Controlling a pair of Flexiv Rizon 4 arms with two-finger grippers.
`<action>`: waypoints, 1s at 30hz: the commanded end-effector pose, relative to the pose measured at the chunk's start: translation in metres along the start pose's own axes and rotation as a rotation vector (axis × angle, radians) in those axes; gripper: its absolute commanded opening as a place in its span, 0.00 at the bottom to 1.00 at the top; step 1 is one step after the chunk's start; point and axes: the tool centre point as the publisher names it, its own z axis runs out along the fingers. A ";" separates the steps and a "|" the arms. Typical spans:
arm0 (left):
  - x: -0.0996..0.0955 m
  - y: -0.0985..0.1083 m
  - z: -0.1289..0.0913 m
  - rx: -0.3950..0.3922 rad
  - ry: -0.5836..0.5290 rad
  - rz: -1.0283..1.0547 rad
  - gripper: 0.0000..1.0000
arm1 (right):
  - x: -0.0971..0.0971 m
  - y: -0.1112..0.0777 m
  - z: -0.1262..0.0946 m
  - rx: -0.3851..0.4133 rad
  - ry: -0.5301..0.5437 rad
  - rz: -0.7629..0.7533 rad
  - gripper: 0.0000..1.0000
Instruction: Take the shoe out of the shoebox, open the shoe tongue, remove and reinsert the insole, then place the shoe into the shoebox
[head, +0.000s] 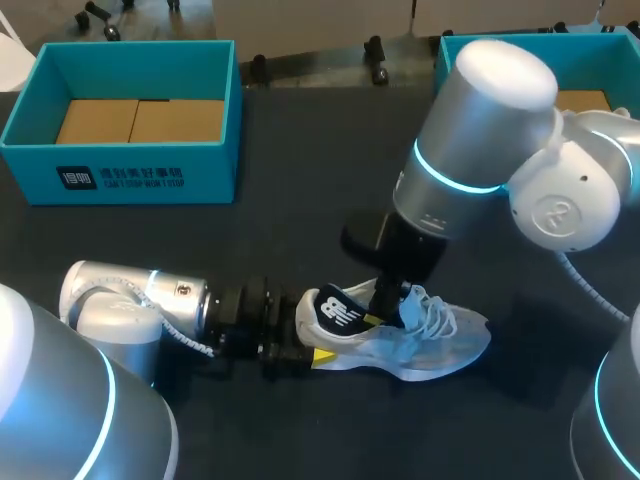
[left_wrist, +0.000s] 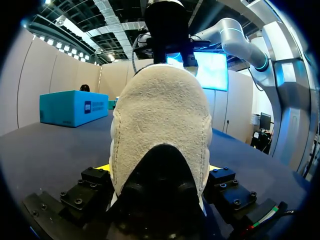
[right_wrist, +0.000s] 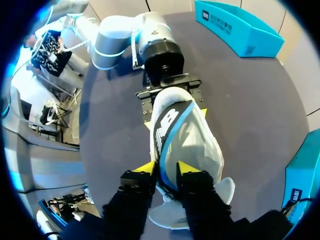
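Printed black label (head: 120, 180), a logo block beside two lines of characters, on the front wall of the teal shoebox (head: 215, 170), upper left of frame. White emblem (head: 338, 315) on the dark insole inside the shoe (head: 440, 345). Neither transcribed.

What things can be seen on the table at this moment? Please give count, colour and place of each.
shoe: 1, white and light blue with a dark insole showing in its opening, in the middle of the table near the front, heel toward the left arm.
box: 2, teal, open on top; left box at the far left, right box at the far right.
cardboard: brown, in the bottom of each box.
table: 1, black.
left arm: 1, silver, low over the table; left fingers, yellow-tipped, clamp the heel from both sides.
right arm: 1, silver, above the shoe; right fingers pinch its tongue area.
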 end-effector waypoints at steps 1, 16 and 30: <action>-0.001 0.001 0.000 -0.002 0.001 -0.001 0.00 | 0.001 0.007 -0.001 0.015 0.006 0.012 0.31; -0.001 0.001 0.000 -0.002 0.001 -0.001 0.00 | 0.012 0.044 -0.016 0.114 0.042 0.072 0.29; -0.001 0.001 0.000 -0.002 0.001 -0.001 0.00 | 0.001 0.035 -0.012 0.088 0.089 0.151 0.30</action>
